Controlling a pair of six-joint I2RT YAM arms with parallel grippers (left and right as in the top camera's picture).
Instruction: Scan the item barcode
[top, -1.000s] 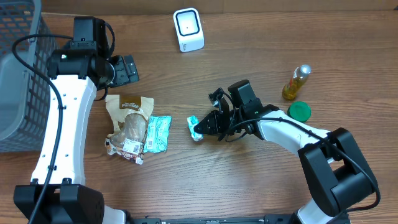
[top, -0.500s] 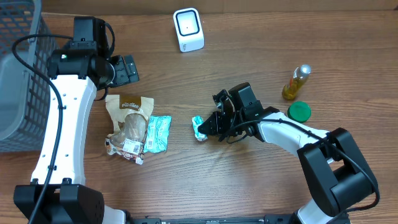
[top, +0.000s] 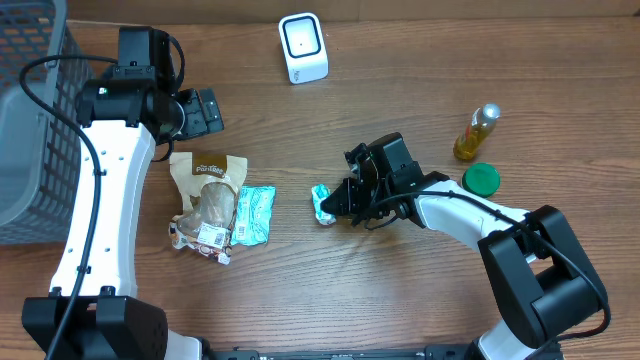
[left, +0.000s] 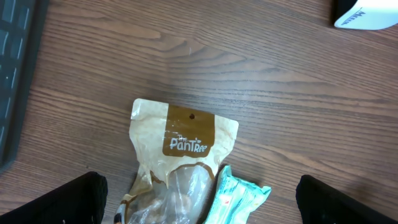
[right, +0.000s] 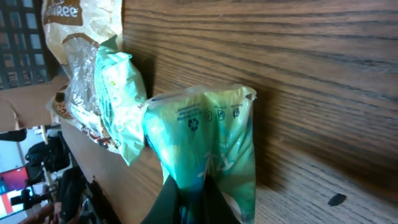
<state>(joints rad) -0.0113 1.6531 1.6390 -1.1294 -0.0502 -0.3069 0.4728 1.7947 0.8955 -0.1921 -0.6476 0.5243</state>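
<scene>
**Turn the printed side to the scanner before carrying the packet over**

The small green packet (right: 205, 143) sits pinched at its lower end in the right fingers (right: 186, 205), which are clenched tight on the crumpled wrapper. It is low over the tabletop (top: 400, 300), near the middle, and whether it touches the wood I cannot tell. The right wrist view shows recycling marks and fine print on the facing side, but no barcode that I can make out. The code is probably on the far side or hidden in a fold.

The white scanner (top: 303, 47) stands at the far edge of the tabletop, well apart from the packet, its window facing up and forward. To do this step well, lift the packet clear of the wood first, then rotate the wrist so that a flat, uncreased panel faces the window. The grip is on a thin crumpled edge, so a slow swing should help keep it from slipping.

The left fingers (left: 68, 202) are spread wide and grasp nothing. They hang above a brown snack bag (top: 208, 195) and a teal packet (top: 254, 214) lying side by side to the left. A straight path to the scanner keeps away from them.
</scene>
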